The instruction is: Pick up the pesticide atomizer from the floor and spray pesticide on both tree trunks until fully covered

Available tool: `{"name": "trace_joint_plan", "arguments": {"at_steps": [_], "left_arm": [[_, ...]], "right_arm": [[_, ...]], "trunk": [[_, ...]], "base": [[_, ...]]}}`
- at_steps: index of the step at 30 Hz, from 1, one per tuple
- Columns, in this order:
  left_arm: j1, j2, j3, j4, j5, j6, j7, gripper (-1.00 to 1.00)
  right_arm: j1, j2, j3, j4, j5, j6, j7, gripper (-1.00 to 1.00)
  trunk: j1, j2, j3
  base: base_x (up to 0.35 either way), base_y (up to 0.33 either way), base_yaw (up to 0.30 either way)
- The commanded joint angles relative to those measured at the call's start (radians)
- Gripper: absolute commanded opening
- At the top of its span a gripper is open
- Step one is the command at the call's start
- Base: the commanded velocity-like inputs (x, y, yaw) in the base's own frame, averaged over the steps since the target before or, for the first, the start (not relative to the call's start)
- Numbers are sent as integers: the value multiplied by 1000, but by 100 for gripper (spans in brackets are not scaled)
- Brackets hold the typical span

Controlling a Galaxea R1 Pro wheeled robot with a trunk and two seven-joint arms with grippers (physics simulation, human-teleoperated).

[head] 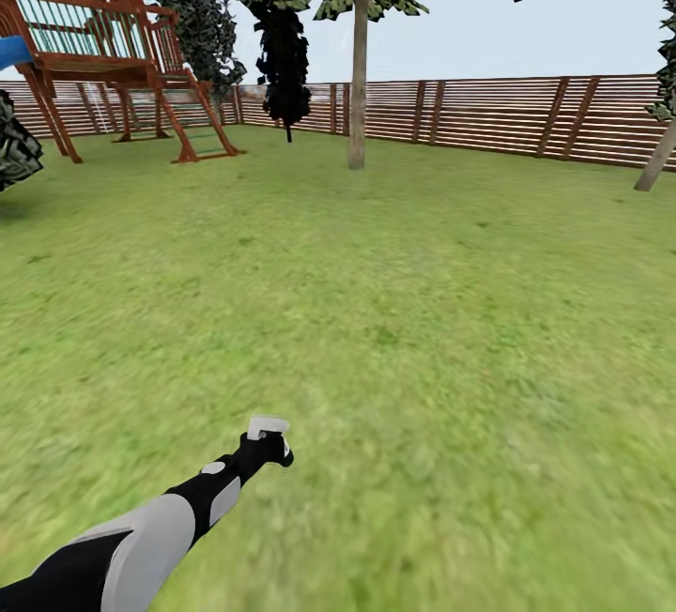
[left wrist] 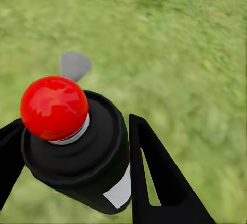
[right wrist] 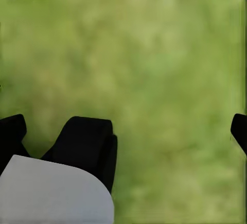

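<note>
Fingers, left: your left gripper has its two black fingers pressed on the sides of the atomizer, one on each side.
Fingers, right: the right wrist view gives black finger parts at the lower left and the right edge, over grass; the right gripper is spread open.
Atomizer: black bottle with a white label patch; in the left wrist view a red ball sits on its top and a grey piece sticks out behind it. In the head view the gripper's light grey body shows at the end of your left arm.
Left arm: it reaches forward and low over the lawn.
Tree: one straight trunk stands far ahead, near the fence.
Second trunk: leaning, at the right edge.
Playhouse: far left, before the fence.
</note>
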Motion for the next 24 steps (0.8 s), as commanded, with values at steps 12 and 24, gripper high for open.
{"name": "trace_joint_plan", "arguments": {"at_steps": [12,24], "left_arm": [[-1,-1,10,0,-9,-3,-2,-100],[-1,-2,8,0,-10,-3,-2,-100]], "right_arm": [[-1,-1,-8,4,9,-7,0,100],[-1,-1,-8,4,9,-7,0,100]], "trunk": [[0,0,-1],[0,0,-1]], "base": [[350,0,0],[350,0,0]]}}
